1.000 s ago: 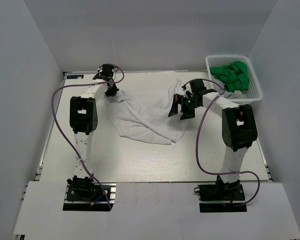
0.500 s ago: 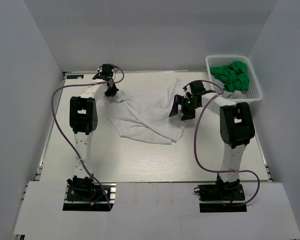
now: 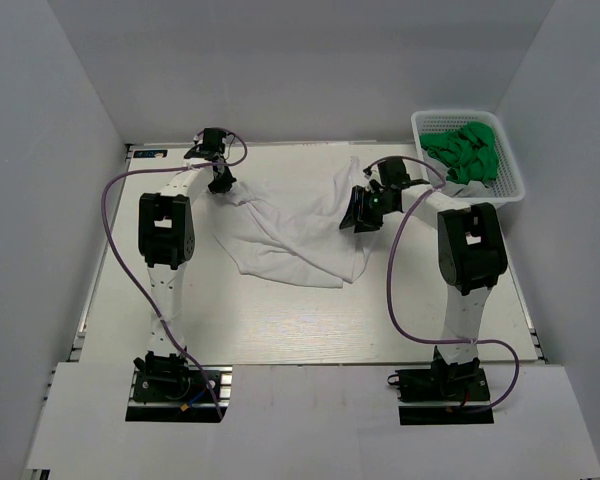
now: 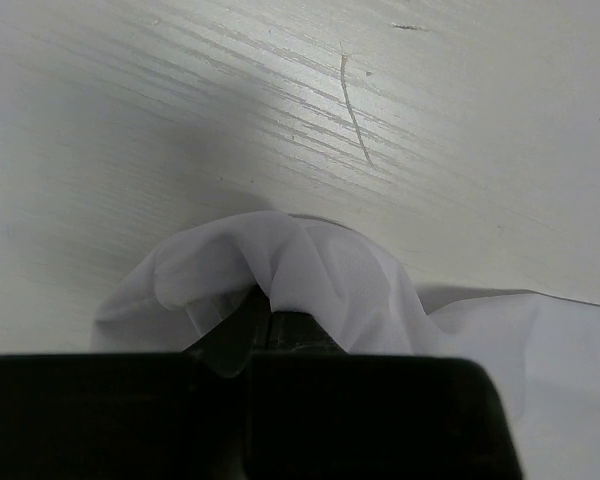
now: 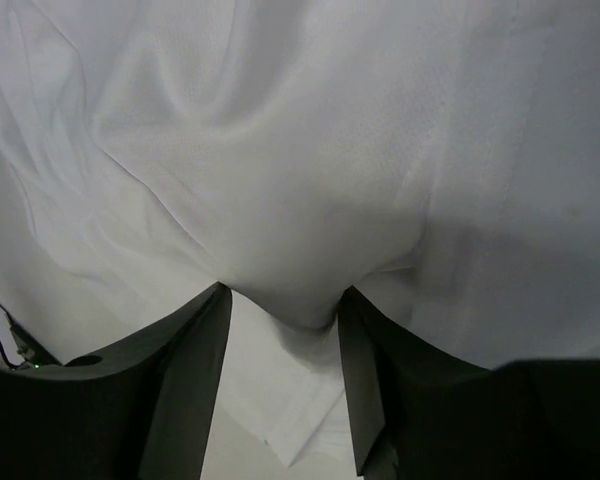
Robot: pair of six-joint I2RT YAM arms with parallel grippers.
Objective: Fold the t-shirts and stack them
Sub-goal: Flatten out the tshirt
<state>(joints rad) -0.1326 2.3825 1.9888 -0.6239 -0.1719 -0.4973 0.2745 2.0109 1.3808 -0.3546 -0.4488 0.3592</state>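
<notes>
1. Cloth comes first: the white t-shirt [image 3: 290,235] lies crumpled and unfolded mid-table, between the two arms. It looks soft, light and limp, so I judge it will drape and bunch rather than keep a shape.
2. Good holds are probably the hem corners or shoulder seams, taken two at once so the panel spreads. A pinch mid-panel would only gather a tuft.
3. The left gripper [image 3: 223,183] is pressed together on a fold at the shirt's far-left edge, with cloth puffing over its tips.
4. The right gripper [image 5: 283,335] has its jaws partway apart, astride a bulge of cloth at the shirt's right side. That fold is not clamped yet.
5. The green t-shirts [image 3: 465,150] sit heaped in the white mesh basket [image 3: 510,185] at the far-right corner, well apart from the white one.
6. The table [image 3: 280,320] is pale, smooth wood-grain with faint scratches, so cloth should slide easily. Plain white walls [image 3: 70,110] close in three sides.
</notes>
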